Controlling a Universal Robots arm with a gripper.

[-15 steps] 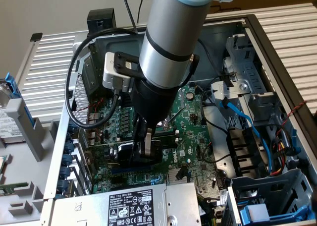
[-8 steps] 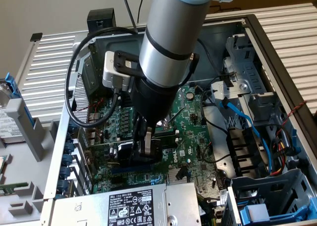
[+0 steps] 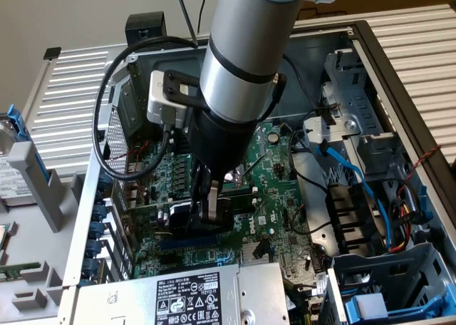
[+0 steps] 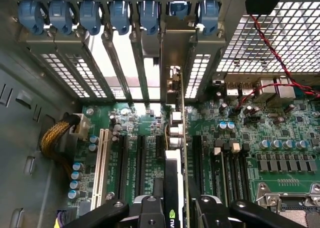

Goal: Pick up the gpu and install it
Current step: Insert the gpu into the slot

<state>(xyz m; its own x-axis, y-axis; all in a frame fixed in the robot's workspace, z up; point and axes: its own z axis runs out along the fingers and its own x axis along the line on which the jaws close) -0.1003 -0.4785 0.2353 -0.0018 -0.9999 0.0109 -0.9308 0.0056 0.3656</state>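
The gpu [image 4: 174, 153] stands on edge between the black expansion slots of the green motherboard [image 4: 280, 138]. Its silver bracket [image 4: 175, 53] lines up with one rear opening of the case. My gripper [image 4: 177, 210] is shut on the card's top edge, one finger [image 4: 150, 210] on either side. From the exterior view, the gripper [image 3: 212, 207] reaches down into the open computer case, and the gpu's black shroud [image 3: 179, 218] shows beside the fingers, low on the motherboard [image 3: 278, 189]. I cannot tell how deep the edge connector sits in the slot.
Blue slot latches [image 4: 110, 13] line the rear wall. A white slot [image 4: 102, 163] and a yellow cable bundle [image 4: 52, 138] lie beside the card. The power supply [image 3: 185, 296] borders the board at the front. A drive cage with blue cables [image 3: 370, 189] fills the exterior view's right.
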